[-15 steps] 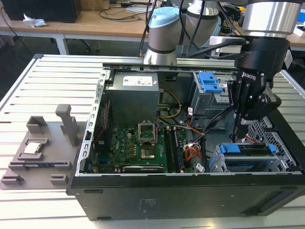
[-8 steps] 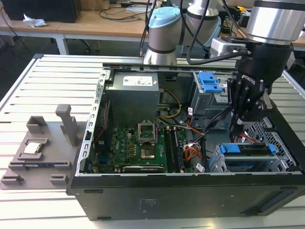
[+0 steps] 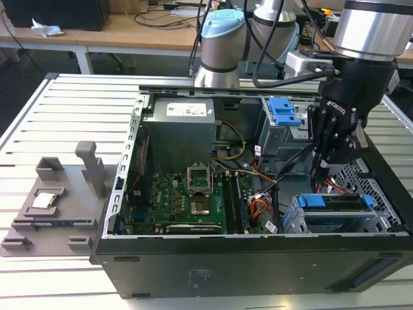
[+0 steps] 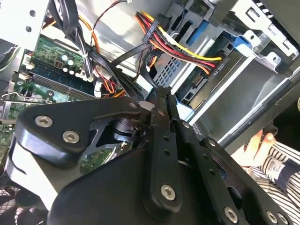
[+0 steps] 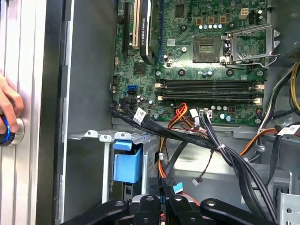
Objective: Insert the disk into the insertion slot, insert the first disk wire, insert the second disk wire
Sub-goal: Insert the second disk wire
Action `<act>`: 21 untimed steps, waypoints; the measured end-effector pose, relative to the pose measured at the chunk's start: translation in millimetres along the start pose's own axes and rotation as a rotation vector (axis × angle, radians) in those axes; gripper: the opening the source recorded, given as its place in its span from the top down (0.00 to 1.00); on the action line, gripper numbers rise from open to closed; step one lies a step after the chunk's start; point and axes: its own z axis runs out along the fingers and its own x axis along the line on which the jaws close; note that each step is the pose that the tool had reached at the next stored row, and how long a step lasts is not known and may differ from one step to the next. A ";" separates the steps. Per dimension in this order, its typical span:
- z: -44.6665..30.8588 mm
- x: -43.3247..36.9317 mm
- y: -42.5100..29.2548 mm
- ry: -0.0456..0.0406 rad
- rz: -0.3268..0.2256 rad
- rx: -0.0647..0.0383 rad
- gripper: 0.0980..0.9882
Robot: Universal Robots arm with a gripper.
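Note:
The disk [image 3: 335, 202], silver in a blue caddy, lies inside the insertion slot [image 3: 381, 223], a perforated silver cage at the case's front corner on the exterior view's right. My black gripper [image 3: 321, 173] hangs just behind it among the cables. In both wrist views the fingers [image 4: 162, 140] are pressed together, shut on a black disk wire [image 5: 168, 183] with a flat connector. The gripper [image 5: 164, 200] sits beside the caddy's blue tab [image 5: 126, 161]. A yellow, red and black wire bundle [image 4: 183, 49] ends in a black connector [image 4: 213, 69] near the gripper [image 4: 164, 91].
The open case holds a green motherboard [image 3: 187, 200], a grey power supply [image 3: 177, 132] and a blue latch [image 3: 284, 111]. A grey fixture [image 3: 51, 200] lies on the slatted table. A person's hand [image 5: 7, 110] rests on a knob beside the case, with a striped sleeve [image 4: 276, 164].

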 end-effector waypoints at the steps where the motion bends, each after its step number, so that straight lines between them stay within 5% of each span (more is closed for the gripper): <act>1: 0.0 0.1 0.0 -0.0103 0.000 0.000 0.95; 2: 0.0 0.3 0.0 -0.0267 -0.001 0.001 0.95; 4: -0.1 0.4 0.0 -0.0349 -0.001 0.001 0.95; 21: 3.1 12.9 0.3 -0.0361 -0.001 0.001 0.95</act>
